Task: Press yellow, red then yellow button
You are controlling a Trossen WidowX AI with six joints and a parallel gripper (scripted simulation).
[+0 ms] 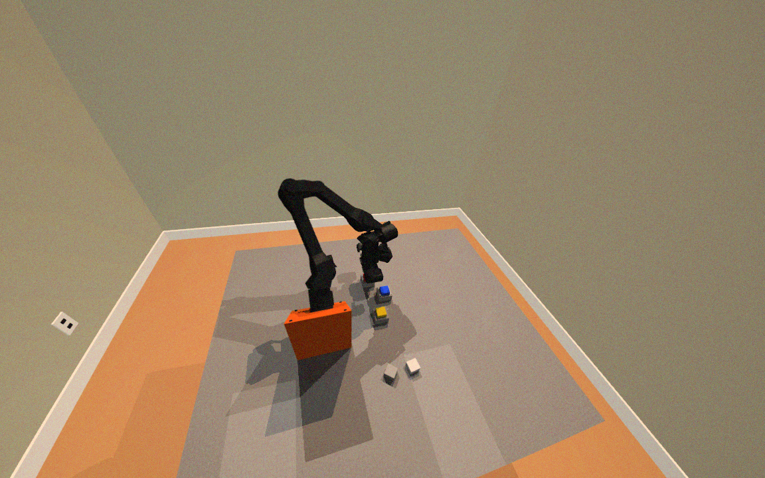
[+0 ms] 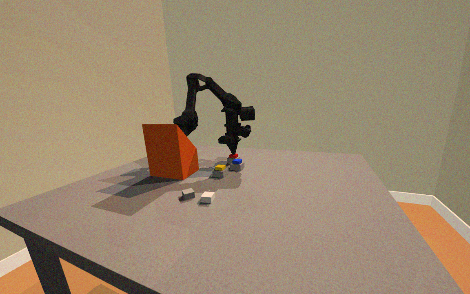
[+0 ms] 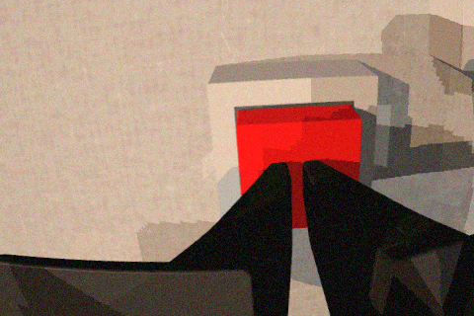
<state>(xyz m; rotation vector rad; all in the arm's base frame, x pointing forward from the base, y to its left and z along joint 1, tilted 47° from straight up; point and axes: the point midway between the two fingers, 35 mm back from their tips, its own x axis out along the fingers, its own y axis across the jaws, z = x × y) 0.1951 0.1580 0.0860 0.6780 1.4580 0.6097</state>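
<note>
Arm arched over, gripper [image 2: 233, 151] pointing straight down, fingers closed, empty. Tips at red button [image 2: 233, 156] top, apparently touching.

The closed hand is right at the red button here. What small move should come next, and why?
Probably keep pushing straight down until it bottoms out, then lift. The shut hand sits centred on the red button, tip at its cap in the exterior view; whether it is fully depressed cannot be told.
</note>
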